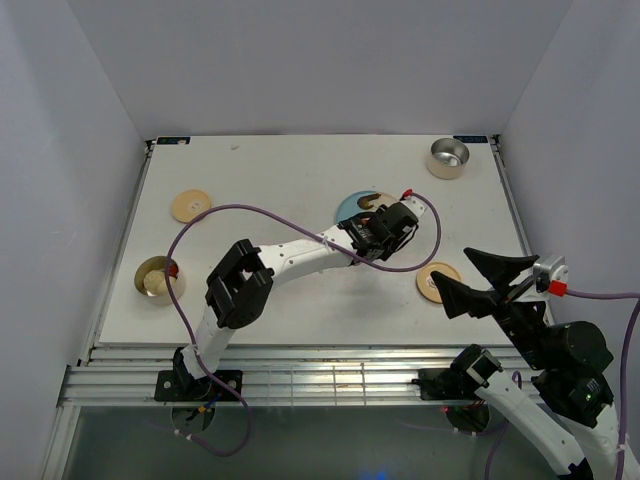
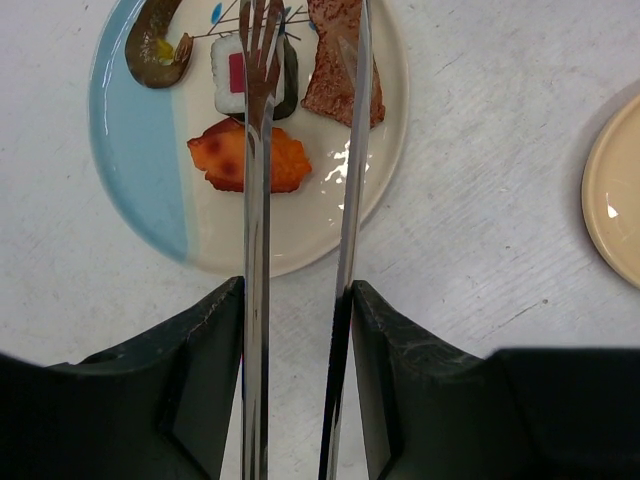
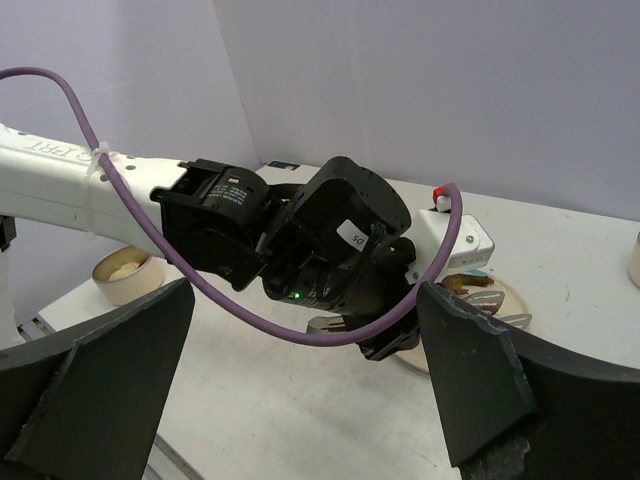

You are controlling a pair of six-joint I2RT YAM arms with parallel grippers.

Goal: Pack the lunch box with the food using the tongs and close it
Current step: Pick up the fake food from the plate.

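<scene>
The left claw (image 1: 385, 228) and its long arm hang over the plate (image 1: 350, 207) and block its near side. The tongs (image 2: 254, 250) reach over the food (image 2: 250, 160), which sits packed close together. A purple cable (image 1: 245, 207) loops above the middle of the surface (image 1: 290, 170). The back part is wide and bare, between the tan lid (image 1: 190, 206) and the silver bowl (image 1: 448, 157).

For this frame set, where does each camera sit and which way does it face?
Top external: above and behind the bases, looking down at the table; both arms show, left gripper over the plate.
Left wrist: on the left arm, looking down along the tongs at the food; its fingers frame the bottom.
Right wrist: on the right arm, facing left across the table at the left arm's wrist; its open fingers fill the lower corners.
Shared: the plate, in top and left wrist.
</scene>
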